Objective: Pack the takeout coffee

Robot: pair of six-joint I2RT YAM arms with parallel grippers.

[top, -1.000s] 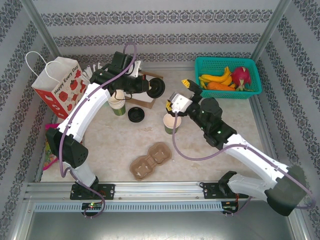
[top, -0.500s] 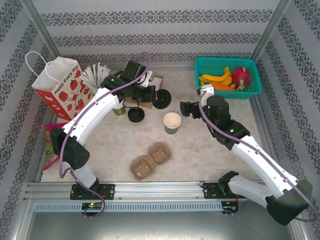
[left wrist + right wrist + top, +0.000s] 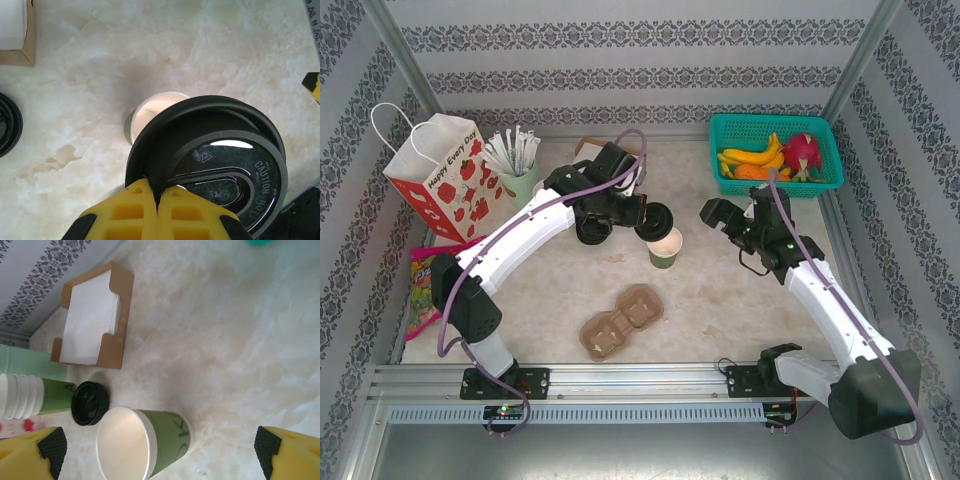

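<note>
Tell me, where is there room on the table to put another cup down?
Bare tabletop lies between the cup carrier and the right arm, and at the back between the napkin box and the green basket. It is crowded around the open cup: the left end effector holds a black lid right by it, with spare lids beside.
</note>
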